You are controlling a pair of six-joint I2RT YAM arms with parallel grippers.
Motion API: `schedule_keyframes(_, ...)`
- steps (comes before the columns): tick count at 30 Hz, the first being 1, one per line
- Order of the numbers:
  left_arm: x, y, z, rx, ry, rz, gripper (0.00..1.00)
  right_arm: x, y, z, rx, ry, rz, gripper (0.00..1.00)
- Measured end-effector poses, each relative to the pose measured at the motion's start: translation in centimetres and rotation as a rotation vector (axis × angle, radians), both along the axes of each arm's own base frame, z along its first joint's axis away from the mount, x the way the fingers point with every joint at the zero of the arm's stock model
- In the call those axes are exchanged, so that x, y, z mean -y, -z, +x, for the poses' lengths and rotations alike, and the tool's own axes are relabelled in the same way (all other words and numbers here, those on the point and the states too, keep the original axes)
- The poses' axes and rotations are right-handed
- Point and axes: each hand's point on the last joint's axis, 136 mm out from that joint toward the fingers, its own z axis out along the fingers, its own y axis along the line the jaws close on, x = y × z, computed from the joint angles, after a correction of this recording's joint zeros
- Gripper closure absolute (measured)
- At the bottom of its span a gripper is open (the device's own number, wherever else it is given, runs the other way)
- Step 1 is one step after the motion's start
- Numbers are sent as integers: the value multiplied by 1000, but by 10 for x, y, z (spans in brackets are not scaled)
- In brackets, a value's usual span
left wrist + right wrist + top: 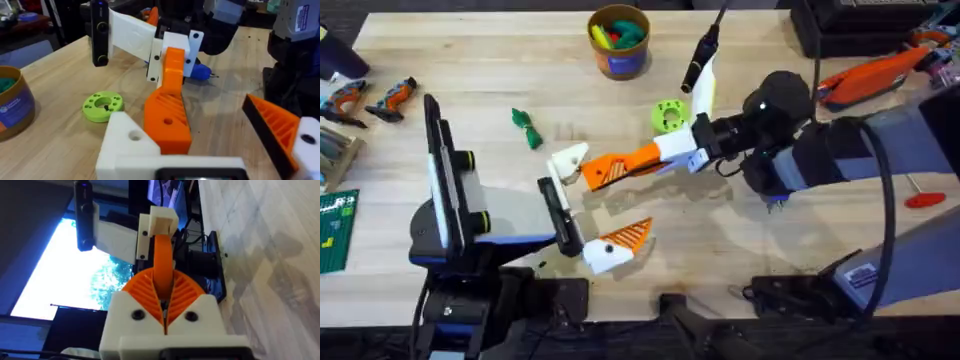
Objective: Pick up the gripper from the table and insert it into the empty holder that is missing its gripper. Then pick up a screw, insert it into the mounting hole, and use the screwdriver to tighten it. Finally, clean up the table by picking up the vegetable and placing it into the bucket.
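Right gripper (165, 311): my pads are clamped on the orange gripper (625, 165), held over mid-table.
Left gripper (582, 205): fingers spread wide, nothing in them; its bare white holder (568, 160) sits touching the piece's tip.
Handling: I judge it light, rigid plastic, ribbed; pinch the flat sides, black end clear.

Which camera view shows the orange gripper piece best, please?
The left wrist view: the gripper shows its ribbed side and hole beside the holder. Overhead it is small; the right wrist view shows it edge-on in the right tool.
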Motion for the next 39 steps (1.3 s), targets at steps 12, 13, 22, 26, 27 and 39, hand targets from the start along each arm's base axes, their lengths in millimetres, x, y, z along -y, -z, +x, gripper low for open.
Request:
schedule_keyframes(12, 0, 0, 0, 0, 0, 0, 15, -2, 0, -3, 9, -11, 3, 987)
schedule_keyframes(13, 0, 0, 0, 0, 0, 0, 15, -2, 0, -3, 8, -9, 3, 987)
schedule_keyframes(22, 0, 0, 0, 0, 0, 0, 15, -4, -1, 4, -16, 32, 1, 987)
schedule_keyframes(26, 0, 0, 0, -1, 0, 0, 15, -5, -1, 5, -22, 40, 0, 987)
schedule_keyframes(27, 0, 0, 0, -1, 0, 0, 15, -5, -1, 6, -23, 42, 0, 988)
schedule_keyframes(39, 0, 0, 1, 0, -4, 0, 16, -10, -3, 7, -40, 47, -3, 988)
